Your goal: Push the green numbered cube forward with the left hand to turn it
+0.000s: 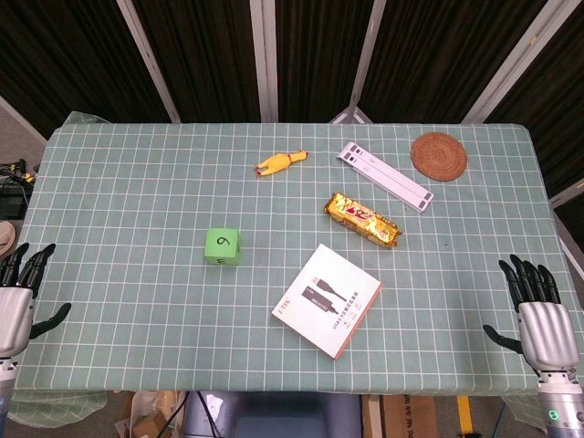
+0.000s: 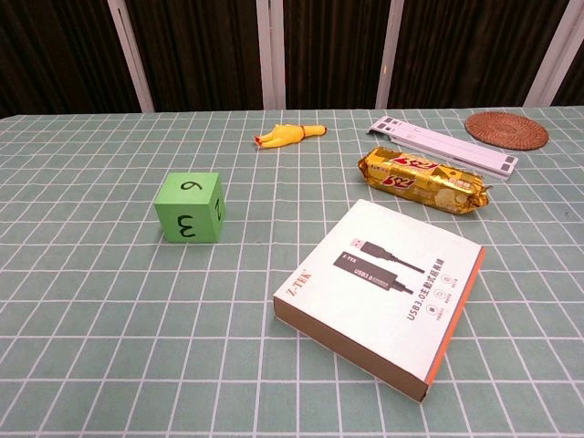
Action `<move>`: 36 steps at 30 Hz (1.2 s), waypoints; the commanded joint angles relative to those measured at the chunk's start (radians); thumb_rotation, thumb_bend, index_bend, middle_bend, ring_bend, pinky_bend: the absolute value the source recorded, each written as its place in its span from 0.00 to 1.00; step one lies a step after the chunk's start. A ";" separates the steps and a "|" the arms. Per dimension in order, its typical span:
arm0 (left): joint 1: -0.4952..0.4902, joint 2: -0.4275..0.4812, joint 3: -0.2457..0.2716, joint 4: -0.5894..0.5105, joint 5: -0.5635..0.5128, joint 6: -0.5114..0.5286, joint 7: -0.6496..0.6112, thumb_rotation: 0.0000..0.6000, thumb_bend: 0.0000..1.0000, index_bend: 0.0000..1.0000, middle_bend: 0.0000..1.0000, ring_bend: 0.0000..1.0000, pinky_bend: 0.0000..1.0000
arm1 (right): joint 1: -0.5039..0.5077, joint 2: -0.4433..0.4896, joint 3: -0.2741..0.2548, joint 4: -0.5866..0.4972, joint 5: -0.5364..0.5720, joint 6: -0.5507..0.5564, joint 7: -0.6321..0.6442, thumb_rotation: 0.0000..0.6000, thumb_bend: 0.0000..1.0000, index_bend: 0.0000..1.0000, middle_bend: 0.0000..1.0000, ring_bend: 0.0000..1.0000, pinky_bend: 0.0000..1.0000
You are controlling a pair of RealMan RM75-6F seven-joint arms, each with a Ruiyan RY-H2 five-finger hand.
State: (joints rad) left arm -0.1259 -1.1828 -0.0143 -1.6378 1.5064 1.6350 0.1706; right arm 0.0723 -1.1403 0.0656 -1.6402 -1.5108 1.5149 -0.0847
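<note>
Two robot hands sit at the near corners of the desk (image 1: 119,182), which wears a green cloth with a white grid. The left robot hand (image 1: 16,297) hangs at the near left corner, its dark fingers apart and holding nothing; the right robot hand (image 1: 538,315) hovers at the near right corner, fingers likewise spread and empty. Neither shows in the chest view.

The green numbered cube (image 1: 223,246) stands left of the desk's middle, well apart from both hands. Its top face reads 6 or 9, which one cannot be told, and in the chest view the cube (image 2: 191,207) shows a 3 on the face turned toward the robot, lying sideways, with another mark on its right face too foreshortened to read.

A white USB cable box (image 1: 328,299) with an orange edge lies flat near the middle of the near edge, turned at an angle, right of the cube. Beyond it rests a gold-wrapped biscuit packet (image 1: 362,220). Toward the far edge lies a small yellow rubber chicken (image 1: 280,162), and to its right a long white strip-shaped object (image 1: 384,175) set diagonally. A round woven coaster (image 1: 439,156) sits near the far right corner, just beyond the strip's right end.
</note>
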 commanded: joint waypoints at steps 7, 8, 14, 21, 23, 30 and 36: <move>0.002 0.002 -0.007 -0.002 0.012 -0.017 0.002 1.00 0.26 0.09 0.16 0.05 0.11 | 0.002 -0.004 -0.002 -0.007 0.008 -0.013 -0.018 1.00 0.07 0.04 0.00 0.00 0.00; 0.001 0.003 -0.008 -0.002 0.012 -0.023 0.000 1.00 0.26 0.09 0.16 0.05 0.11 | 0.002 -0.005 0.000 -0.010 0.012 -0.014 -0.017 1.00 0.07 0.04 0.00 0.00 0.00; -0.022 0.008 -0.018 0.017 -0.007 -0.087 -0.031 1.00 0.27 0.09 0.17 0.06 0.14 | -0.008 0.003 -0.002 -0.032 0.018 -0.007 -0.018 1.00 0.07 0.04 0.00 0.00 0.00; -0.051 -0.057 -0.077 0.120 -0.012 -0.062 0.111 1.00 0.29 0.09 0.37 0.30 0.45 | -0.012 0.015 -0.001 -0.039 0.020 -0.006 0.004 1.00 0.07 0.04 0.00 0.00 0.00; -0.109 -0.024 -0.109 0.093 -0.088 -0.198 0.103 1.00 0.34 0.09 0.43 0.35 0.50 | -0.007 0.013 0.006 -0.033 0.045 -0.024 0.005 1.00 0.07 0.04 0.00 0.00 0.00; -0.278 0.141 -0.146 -0.060 -0.307 -0.634 0.045 1.00 0.62 0.13 0.72 0.60 0.70 | 0.000 0.002 0.009 -0.042 0.065 -0.045 -0.029 1.00 0.07 0.04 0.00 0.00 0.00; -0.418 0.172 -0.164 -0.097 -0.513 -0.866 0.085 1.00 0.82 0.14 0.79 0.66 0.75 | 0.004 -0.003 0.006 -0.053 0.075 -0.057 -0.059 1.00 0.07 0.04 0.00 0.00 0.00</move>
State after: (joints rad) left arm -0.4354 -1.0599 -0.1525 -1.6811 1.1275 0.8947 0.2464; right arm 0.0754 -1.1426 0.0720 -1.6917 -1.4369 1.4591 -0.1427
